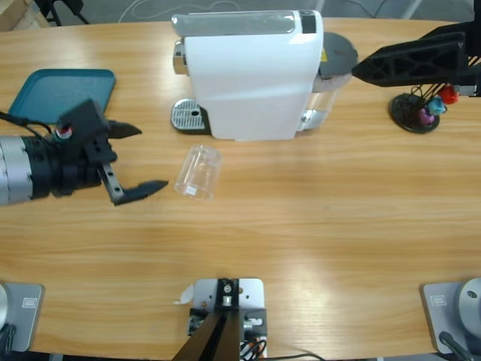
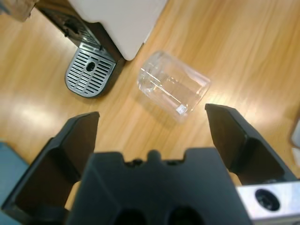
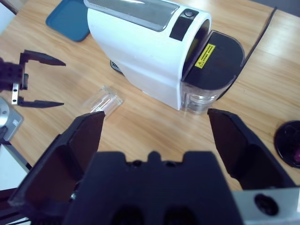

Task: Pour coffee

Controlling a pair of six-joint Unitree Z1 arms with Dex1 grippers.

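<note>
A clear empty glass (image 1: 198, 171) (image 2: 173, 84) (image 3: 103, 101) lies on its side on the wooden table, in front of the white coffee machine (image 1: 252, 75) (image 3: 140, 51). No coffee shows in it or anywhere else. My left gripper (image 1: 150, 156) (image 2: 152, 116) is open just left of the glass, its jaws spread wide and apart from it, pointing at it. Above the table's far right, beside the machine's water tank (image 1: 334, 64) (image 3: 206, 93), hangs my right gripper (image 1: 361, 69) (image 3: 155, 117), open and holding nothing.
The machine's metal drip grate (image 1: 188, 116) (image 2: 89, 75) sits bare at its front left. A teal tray (image 1: 64, 94) (image 3: 70, 18) lies at the far left. A black stand with coloured capsules (image 1: 417, 109) is at the far right.
</note>
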